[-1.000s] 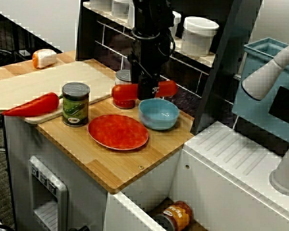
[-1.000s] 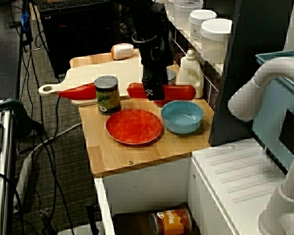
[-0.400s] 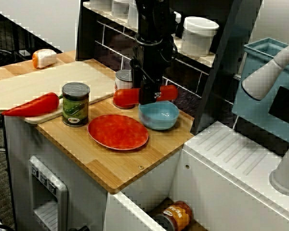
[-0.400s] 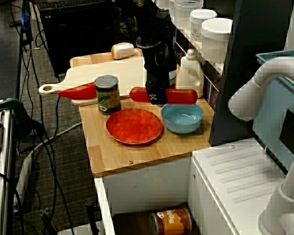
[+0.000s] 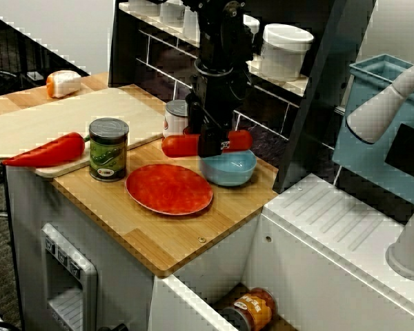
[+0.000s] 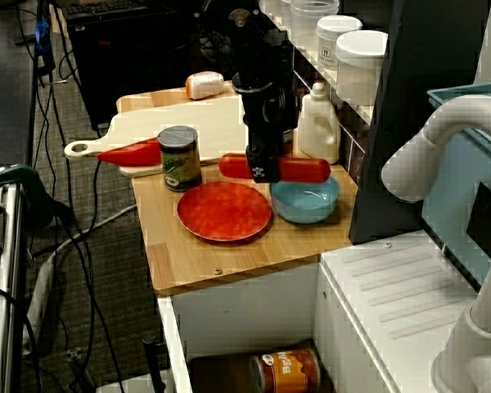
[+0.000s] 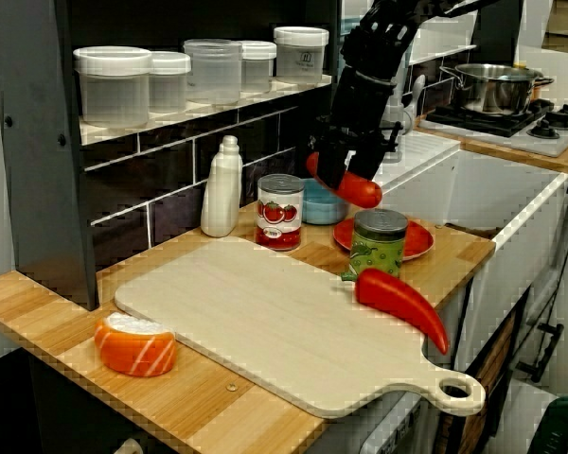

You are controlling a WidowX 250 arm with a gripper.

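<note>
You are working at a light wooden counter (image 5: 172, 238) in a toy kitchen, with a dark tiled back wall and a shelf of white-lidded plastic tubs (image 5: 285, 49) behind it. Your black gripper (image 5: 210, 145) points straight down and is clamped across the middle of a long red sausage (image 5: 178, 145), which it holds roughly level. In the view from higher up, the sausage's right half hangs low over the round blue bowl (image 5: 231, 171) and its left end sticks out past the bowl's rim. Whether the sausage touches the bowl cannot be told. Just left of the bowl and nearer to you lies a flat round red plate (image 5: 169, 188), and left of that stands a green-labelled tin can (image 5: 108, 149). A tomato-labelled can (image 5: 174, 117) stands behind the gripper, and a white plastic bottle (image 6: 317, 124) stands against the back wall. Farther left, a pale wooden cutting board (image 5: 69, 117) carries a red pepper (image 5: 48, 152) on its near edge. An orange and white sushi piece (image 5: 63, 83) sits at the far left.
</note>
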